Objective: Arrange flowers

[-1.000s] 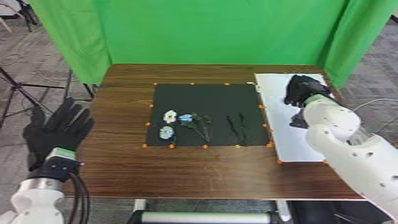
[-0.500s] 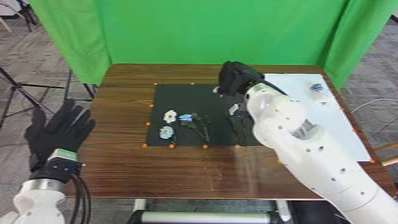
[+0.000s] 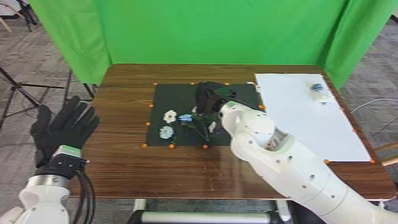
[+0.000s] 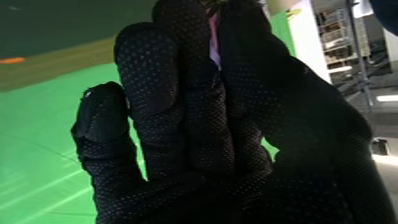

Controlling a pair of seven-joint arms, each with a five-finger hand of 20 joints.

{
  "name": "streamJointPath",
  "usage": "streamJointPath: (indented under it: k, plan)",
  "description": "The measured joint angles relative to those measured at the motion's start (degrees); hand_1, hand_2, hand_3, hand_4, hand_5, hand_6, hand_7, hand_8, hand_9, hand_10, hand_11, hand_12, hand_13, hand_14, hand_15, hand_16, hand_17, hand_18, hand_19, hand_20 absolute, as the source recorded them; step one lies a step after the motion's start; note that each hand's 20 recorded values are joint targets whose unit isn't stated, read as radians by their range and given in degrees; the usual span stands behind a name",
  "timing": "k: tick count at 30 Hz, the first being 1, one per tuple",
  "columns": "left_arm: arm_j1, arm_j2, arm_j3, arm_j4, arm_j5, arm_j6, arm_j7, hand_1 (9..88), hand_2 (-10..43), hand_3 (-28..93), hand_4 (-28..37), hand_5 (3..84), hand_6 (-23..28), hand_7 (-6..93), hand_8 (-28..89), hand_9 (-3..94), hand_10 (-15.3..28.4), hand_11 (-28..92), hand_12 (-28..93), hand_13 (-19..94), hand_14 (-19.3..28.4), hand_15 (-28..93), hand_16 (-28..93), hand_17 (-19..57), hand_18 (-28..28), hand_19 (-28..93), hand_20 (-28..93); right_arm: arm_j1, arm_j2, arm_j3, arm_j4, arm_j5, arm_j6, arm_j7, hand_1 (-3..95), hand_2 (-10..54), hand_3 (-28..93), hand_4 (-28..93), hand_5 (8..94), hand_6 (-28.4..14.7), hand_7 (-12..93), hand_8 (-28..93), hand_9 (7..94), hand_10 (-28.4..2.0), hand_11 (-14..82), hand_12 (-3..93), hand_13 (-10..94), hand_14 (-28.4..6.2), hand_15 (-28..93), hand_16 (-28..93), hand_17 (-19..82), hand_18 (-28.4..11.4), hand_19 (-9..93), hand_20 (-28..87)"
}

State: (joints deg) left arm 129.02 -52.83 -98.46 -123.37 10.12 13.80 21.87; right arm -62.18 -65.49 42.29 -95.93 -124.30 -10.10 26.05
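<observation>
Brown wooden table [image 3: 169, 175], black mat [image 3: 173, 97], white board [image 3: 306, 135] at the mat's 3 o'clock. My left hand [image 3: 64, 127], at 9 o'clock, spreads its fingers wide; my right [image 3: 211, 96], over the mat's 12 o'clock, pinches a mauve strip [image 4: 214, 40]. White flower [image 3: 170, 116] and blue flower [image 3: 185, 118] — mat's 9 o'clock; pale-blue flower [image 3: 166, 132] — 8 o'clock.

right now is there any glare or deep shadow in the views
head view: fairly even light, flat white board brightest; right wrist view: white glare in the background, pale streaks on the green fabric curtain, black-gloved right hand deeply shadowed
</observation>
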Motion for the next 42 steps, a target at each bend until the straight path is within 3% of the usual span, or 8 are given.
streamJointPath:
  k: [6, 17, 22, 29, 42]
  plan:
    - [-0.02, 0.0, 0.03, 0.0, -0.02, 0.05, -0.54, 24.1, 11.4, 69, -28.3, 32.8, 6.6, 14.7, -10, 25.0, 12.9, 20, 8, 16, 11.7, 27, -8, -2.3, 10.6, 21, 9, -0.76, 0.05, 0.48, 0.06, -0.17, 0.51, 0.73, 59.3, -9.5, 70, -28, 75.1, 0.7, 36, 4, 88.2, -7.4, 9.5, 42.5, 72, -4.5, 48, 44, 37, -21.9, 85, 37]
    - [0.57, -0.29, -0.09, -0.17, -0.06, 0.26, -1.54, 26.9, 12.5, 68, -28.3, 32.4, 6.2, 15.5, -10, 24.9, 12.7, 20, 8, 16, 11.7, 28, -8, -2.2, 10.6, 22, 9, -1.28, 0.04, 0.02, 2.21, -0.79, 1.6, 1.66, 57.9, -9.5, 71, -28, 65.0, -0.6, 36, -3, 78.6, -8.4, 9.1, 38.5, 67, -4.7, 48, 42, 34, -21.6, 82, 35]
    - [1.01, -0.5, -0.24, -0.29, -0.87, 0.85, -1.64, 26.4, 12.2, 68, -28.3, 32.6, 6.4, 15.8, -10, 24.9, 12.7, 21, 8, 16, 11.7, 28, -8, -2.3, 10.6, 22, 9, -1.41, 0.26, 0.03, 2.65, -0.39, 1.75, 2.35, 55.1, -9.5, 72, -28, 62.9, -0.7, 32, -3, 75.4, -9.4, 11.3, 35.5, 66, -5.5, 50, 40, 34, -21.8, 82, 34]
    - [0.97, -0.56, -0.19, -0.24, -1.06, 0.79, -1.41, 26.2, 11.9, 68, -28.3, 33.4, 4.8, 16.7, -11, 25.7, 12.6, 21, 8, 16, 12.0, 29, -8, -2.3, 10.7, 22, 9, -1.61, 0.44, 0.62, 2.08, -0.01, 1.48, 2.37, 53.8, -9.5, 73, -28, 59.6, -0.5, 27, -16, 72.6, -10.3, 16.3, 30.8, 66, -5.6, 52, 39, 34, -22.2, 84, 35]
    - [0.95, -0.56, -0.18, -0.23, -1.17, 0.76, -1.07, 25.7, 11.5, 68, -28.3, 33.7, 5.3, 16.8, -11, 25.7, 12.7, 21, 8, 16, 12.3, 29, -9, -2.6, 10.9, 23, 9, -2.08, 0.5, 2.69, 0.04, 1.02, -4.95, 2.91, 48.0, -9.5, 77, -28, 53.8, -2.1, 23, -14, 71.0, -11.9, 21.8, 27.8, 66, -8.5, 57, 37, 34, -22.9, 85, 36]
